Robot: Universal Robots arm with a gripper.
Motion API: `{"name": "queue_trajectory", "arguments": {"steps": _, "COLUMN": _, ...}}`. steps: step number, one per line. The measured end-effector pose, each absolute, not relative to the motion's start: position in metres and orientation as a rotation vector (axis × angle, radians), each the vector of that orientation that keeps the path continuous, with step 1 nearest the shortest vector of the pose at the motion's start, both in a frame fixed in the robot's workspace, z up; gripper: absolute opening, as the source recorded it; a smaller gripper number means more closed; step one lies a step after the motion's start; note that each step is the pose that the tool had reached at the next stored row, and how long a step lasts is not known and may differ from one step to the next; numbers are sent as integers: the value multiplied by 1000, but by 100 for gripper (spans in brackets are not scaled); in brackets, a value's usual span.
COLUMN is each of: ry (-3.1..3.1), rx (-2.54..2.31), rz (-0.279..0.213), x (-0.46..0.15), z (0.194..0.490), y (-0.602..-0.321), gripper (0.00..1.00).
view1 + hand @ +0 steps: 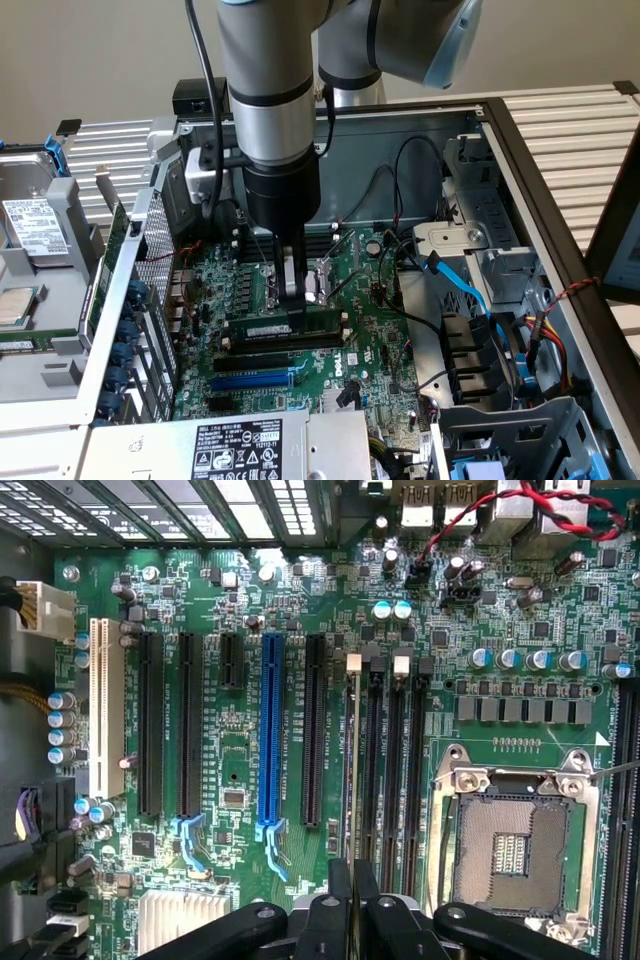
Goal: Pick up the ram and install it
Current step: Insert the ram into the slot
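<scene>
Dark-green ram (310, 326), edge-down, across the empty memory slots (395, 760) from the CPU socket (515, 850); jaws clamped on its middle, for square seating.

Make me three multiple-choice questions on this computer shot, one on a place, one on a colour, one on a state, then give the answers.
1. Where is the ram?
A. Along the memory slots beside the CPU socket.
B. Flat on the CPU socket.
C. Lying loose elsewhere.

2. The expansion slot standing out among black ones is:
A. red.
B. orange.
C. blue.

3. The gripper is:
A. open above the ram.
B. shut on the ram.
C. open, well clear of it.

Answers: A, the stick lines up with the slots; C, it shows blue; B, it pinches the stick.
</scene>
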State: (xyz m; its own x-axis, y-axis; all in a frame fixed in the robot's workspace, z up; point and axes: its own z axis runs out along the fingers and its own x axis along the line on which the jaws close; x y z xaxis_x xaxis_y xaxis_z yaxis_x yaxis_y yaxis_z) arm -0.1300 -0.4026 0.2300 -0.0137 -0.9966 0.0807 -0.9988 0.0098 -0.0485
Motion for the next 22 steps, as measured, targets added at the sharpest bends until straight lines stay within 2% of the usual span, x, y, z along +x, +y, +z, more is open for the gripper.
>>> {"name": "queue_trajectory", "arguments": {"steps": 18, "ry": -2214, "rx": 2188, "rz": 150, "x": -130, "z": 226, "y": -402, "gripper": 13}}
{"name": "queue_trajectory", "arguments": {"steps": 20, "ry": -2214, "rx": 2188, "rz": 150, "x": -130, "z": 226, "y": -402, "gripper": 21}}
{"name": "queue_trajectory", "arguments": {"steps": 22, "ry": -2214, "rx": 2188, "rz": 150, "x": -130, "z": 226, "y": -402, "gripper": 21}}
